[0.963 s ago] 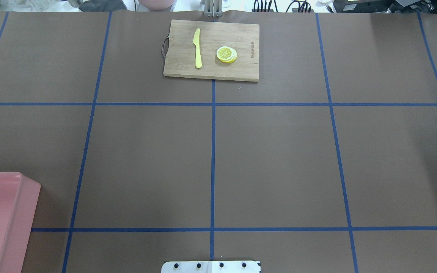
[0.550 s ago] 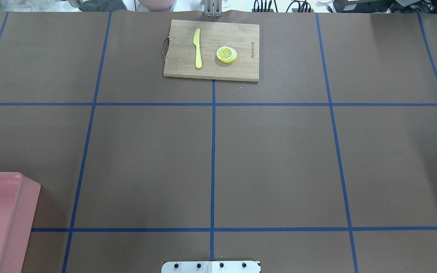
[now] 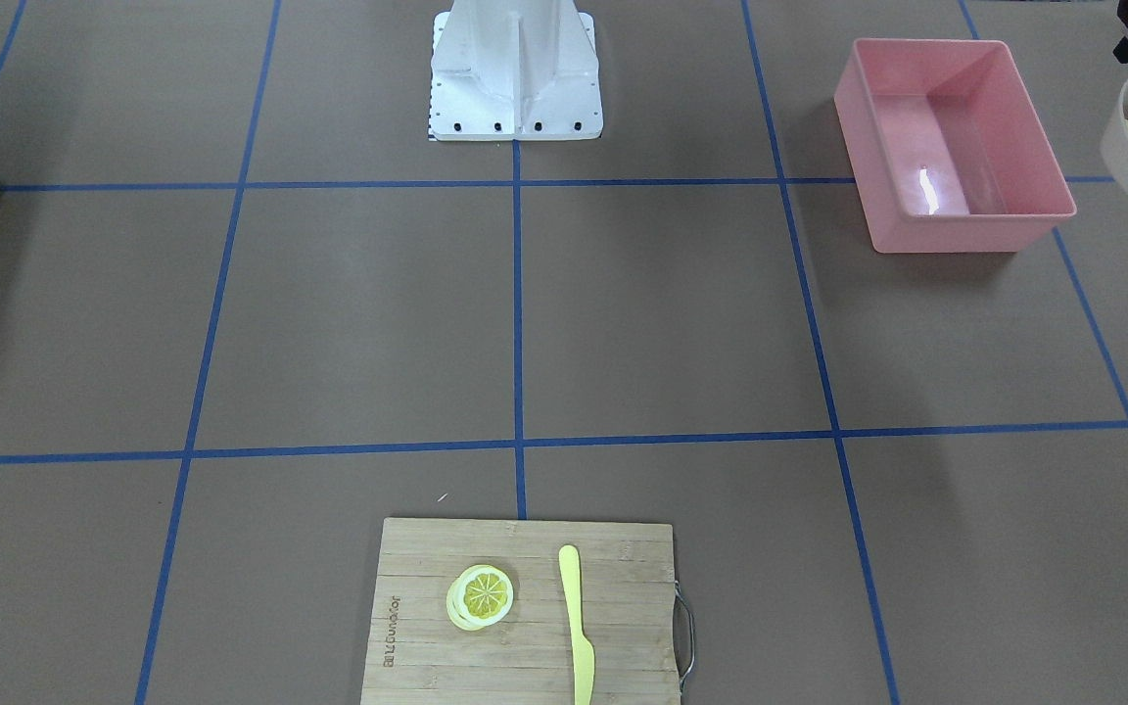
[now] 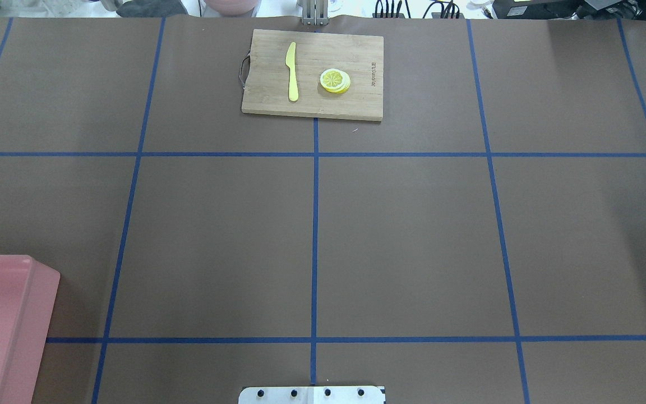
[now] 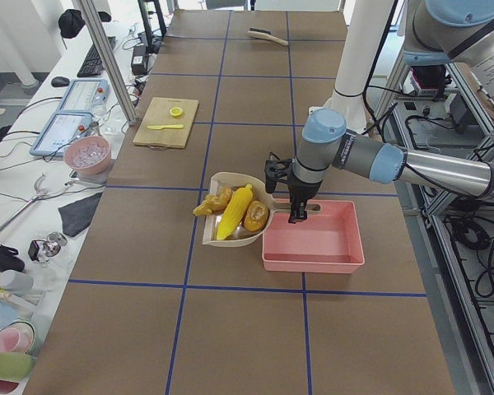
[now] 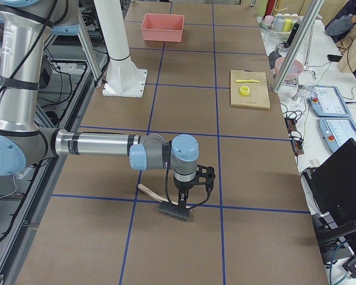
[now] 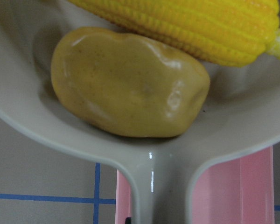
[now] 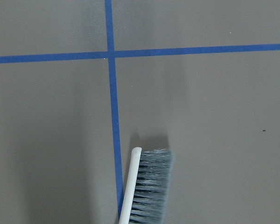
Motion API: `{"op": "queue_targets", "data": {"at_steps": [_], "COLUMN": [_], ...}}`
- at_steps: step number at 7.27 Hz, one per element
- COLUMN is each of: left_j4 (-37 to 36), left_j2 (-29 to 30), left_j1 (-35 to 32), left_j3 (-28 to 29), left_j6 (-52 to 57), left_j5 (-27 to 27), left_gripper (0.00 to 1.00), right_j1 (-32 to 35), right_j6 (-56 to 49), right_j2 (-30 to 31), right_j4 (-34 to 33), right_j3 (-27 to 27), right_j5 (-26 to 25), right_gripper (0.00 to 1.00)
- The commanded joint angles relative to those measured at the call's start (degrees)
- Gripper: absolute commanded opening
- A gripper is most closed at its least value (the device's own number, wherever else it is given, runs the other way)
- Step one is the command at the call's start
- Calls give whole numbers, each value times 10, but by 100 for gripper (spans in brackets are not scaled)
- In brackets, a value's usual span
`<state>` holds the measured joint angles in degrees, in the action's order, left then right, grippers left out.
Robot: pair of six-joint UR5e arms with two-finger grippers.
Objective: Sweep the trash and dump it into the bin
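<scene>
The beige dustpan (image 5: pixel 230 185) hangs tilted beside the pink bin (image 5: pixel 313 262), on the side away from the robot's base. It holds the yellow corn cob (image 5: pixel 235 212), the tan ginger root (image 5: pixel 213 202) and the orange-brown potato (image 5: pixel 256 216). My left gripper (image 5: pixel 296 216) is shut on the dustpan's handle (image 7: pixel 154 182) over the bin's rim. The left wrist view shows the potato (image 7: pixel 130 84) and corn (image 7: pixel 200 23) close up. The bin (image 3: pixel 965 235) is empty. My right gripper (image 6: pixel 184 199) is over the brush (image 6: pixel 174 211); it is open.
A wooden cutting board (image 4: pixel 356 101) at the table's far edge carries a pale yellow knife (image 4: pixel 291 70) and a lemon slice (image 4: pixel 335 80). The robot's white base (image 3: pixel 515 69) stands at the near edge. The brush's bristles (image 8: pixel 149 186) rest on the brown table.
</scene>
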<state>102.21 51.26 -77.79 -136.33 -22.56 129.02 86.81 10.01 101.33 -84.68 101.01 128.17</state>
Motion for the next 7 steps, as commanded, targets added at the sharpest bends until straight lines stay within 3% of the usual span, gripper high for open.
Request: {"op": "queue_targets", "data": {"at_steps": [1, 3, 7], "left_j4": [83, 118, 120], "left_j2": [-54, -93, -118], "left_j1": [0, 1, 27], "left_j3": [15, 14, 13], "left_j6": [6, 29, 59], "left_j5": [1, 10, 37], "left_gripper": [0, 0, 0], "right_j1": [1, 0, 0], "right_j6": [1, 3, -2], "right_j2": [0, 0, 0], "right_j4": [2, 2, 2], "right_j3": [2, -1, 0], "right_j5": [-24, -25, -27], "right_gripper": [100, 100, 100]}}
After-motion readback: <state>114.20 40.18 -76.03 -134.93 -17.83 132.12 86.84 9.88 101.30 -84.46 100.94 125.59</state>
